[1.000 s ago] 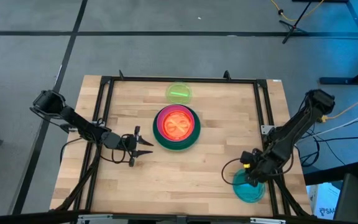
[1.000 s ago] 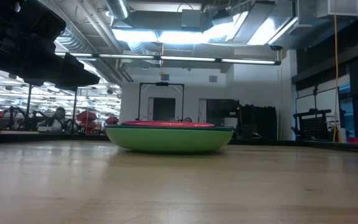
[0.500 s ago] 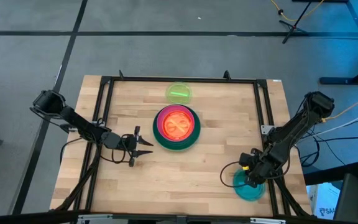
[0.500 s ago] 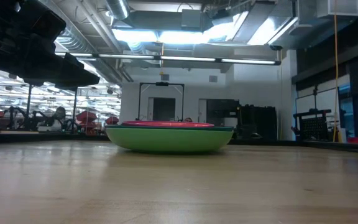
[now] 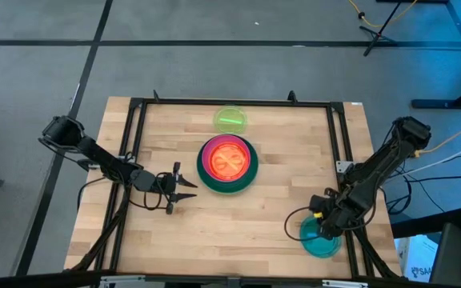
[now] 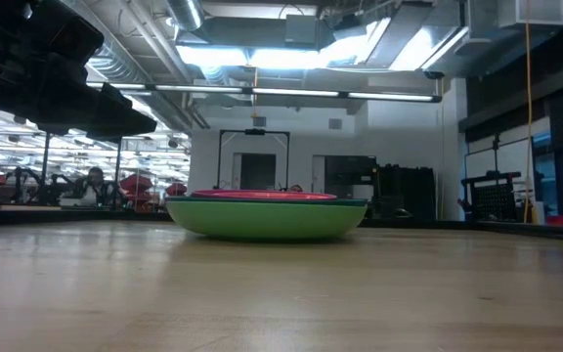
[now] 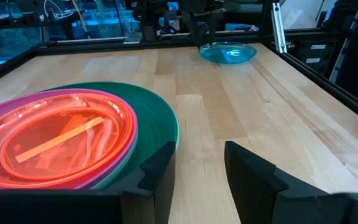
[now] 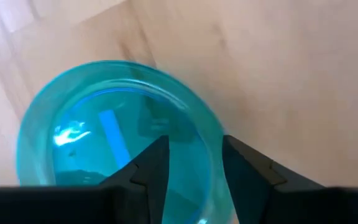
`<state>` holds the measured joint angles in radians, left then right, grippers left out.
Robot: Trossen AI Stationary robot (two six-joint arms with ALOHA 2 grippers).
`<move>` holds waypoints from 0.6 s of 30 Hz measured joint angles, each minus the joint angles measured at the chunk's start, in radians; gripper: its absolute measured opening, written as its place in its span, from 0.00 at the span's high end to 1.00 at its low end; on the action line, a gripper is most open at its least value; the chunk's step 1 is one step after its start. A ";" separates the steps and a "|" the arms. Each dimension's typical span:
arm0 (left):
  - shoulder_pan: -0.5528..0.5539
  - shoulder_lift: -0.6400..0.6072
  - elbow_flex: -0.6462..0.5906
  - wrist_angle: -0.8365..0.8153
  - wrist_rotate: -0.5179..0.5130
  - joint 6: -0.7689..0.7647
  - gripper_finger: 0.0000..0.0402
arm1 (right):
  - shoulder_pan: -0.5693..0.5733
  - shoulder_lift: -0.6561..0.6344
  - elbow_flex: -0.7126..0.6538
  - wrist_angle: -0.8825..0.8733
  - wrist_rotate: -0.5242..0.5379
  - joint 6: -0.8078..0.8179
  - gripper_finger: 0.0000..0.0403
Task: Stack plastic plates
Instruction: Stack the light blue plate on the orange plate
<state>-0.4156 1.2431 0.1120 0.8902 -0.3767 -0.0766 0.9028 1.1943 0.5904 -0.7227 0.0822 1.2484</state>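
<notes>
A stack of plates (image 5: 228,164) rests at the table's middle, with a translucent orange plate (image 7: 58,143) on top, then magenta and dark green ones, and a light green plate lowest (image 6: 267,220). A small lime plate (image 5: 230,120) lies alone behind it. A teal plate (image 5: 320,240) lies near the table's near right corner. My right gripper (image 5: 322,226) hangs over it, open, fingers pointing down. My left gripper (image 5: 184,189) waits open, left of the stack, well above the table. My right gripper (image 8: 194,146) comes from above at the teal plate's rim (image 8: 213,134), on the side toward the table's middle. One finger (image 8: 154,165) stands over the plate's hollow and the other (image 8: 244,168) outside the rim. Whether they touch the plate I cannot tell.
A black metal frame (image 5: 230,102) runs along the table's far edge and down both sides. Bare wood lies between the stack and the teal plate (image 7: 227,53). A cable loops beside the right gripper (image 5: 292,220). A person sits far off in the room (image 6: 93,186).
</notes>
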 joint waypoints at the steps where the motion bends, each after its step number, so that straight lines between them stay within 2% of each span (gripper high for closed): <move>1: 0.000 0.000 0.000 0.000 0.000 0.000 0.67 | 0.000 -0.001 0.011 -0.031 0.010 0.000 0.65; 7: 0.000 0.000 0.000 0.000 0.000 0.000 0.67 | 0.000 -0.002 0.001 -0.104 0.056 -0.002 0.65; 13: 0.000 0.000 0.000 0.000 0.000 0.000 0.67 | 0.000 -0.001 -0.081 0.051 -0.015 0.000 0.65; 18: 0.000 0.000 0.000 0.000 0.000 0.000 0.67 | 0.000 -0.002 -0.124 0.127 -0.016 0.003 0.65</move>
<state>-0.4156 1.2433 0.1120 0.8902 -0.3767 -0.0769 0.9028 1.1927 0.4668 -0.5955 0.0666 1.2510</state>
